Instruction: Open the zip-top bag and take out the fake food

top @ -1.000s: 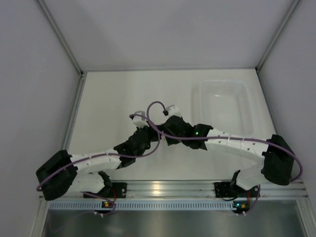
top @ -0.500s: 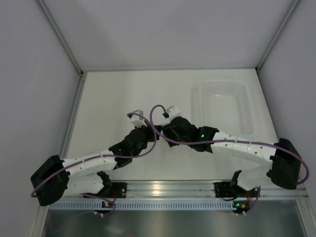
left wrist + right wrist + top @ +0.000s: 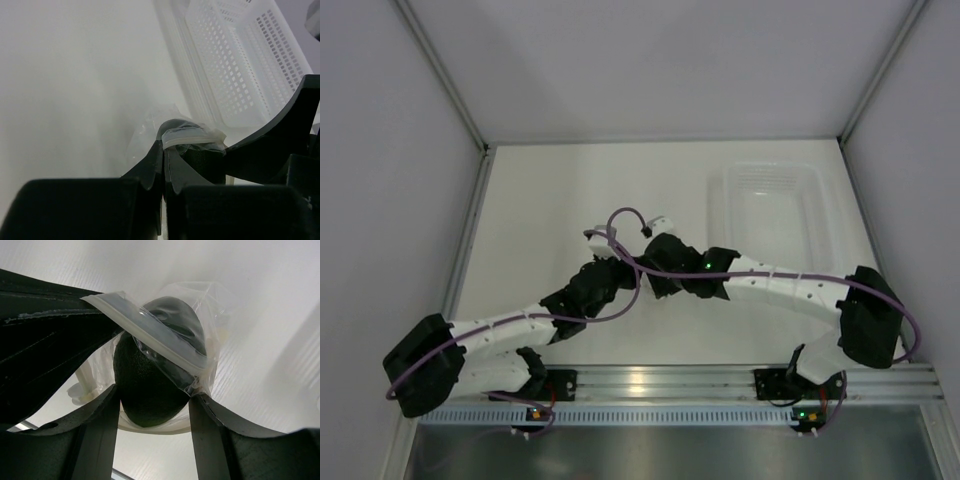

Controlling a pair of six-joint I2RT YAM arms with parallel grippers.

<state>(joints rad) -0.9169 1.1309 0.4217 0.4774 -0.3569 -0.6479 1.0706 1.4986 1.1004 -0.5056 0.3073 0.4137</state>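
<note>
The zip-top bag [image 3: 212, 315] hangs in the air between my two grippers, mouth open. My left gripper [image 3: 165, 146] is shut on one lip of the bag [image 3: 192, 136], pinching its white zip strip [image 3: 150, 337]. The fake food [image 3: 150, 382], a dark green pebbled oval, sticks halfway out of the mouth. My right gripper [image 3: 154, 395] is closed on it, one finger against each side. In the left wrist view only a dark bit of the food [image 3: 172, 125] shows behind the strip. From above, the arms hide bag and food where the grippers meet [image 3: 638, 268].
A white rigid tray [image 3: 775, 215] stands at the back right of the white table; its perforated wall [image 3: 240, 60] lies just beyond the bag. The enclosure's grey walls rise left, right and behind.
The right arm's elbow and forearm have swung slightly and the grippers have barely moved. Both grips hold as before.
</note>
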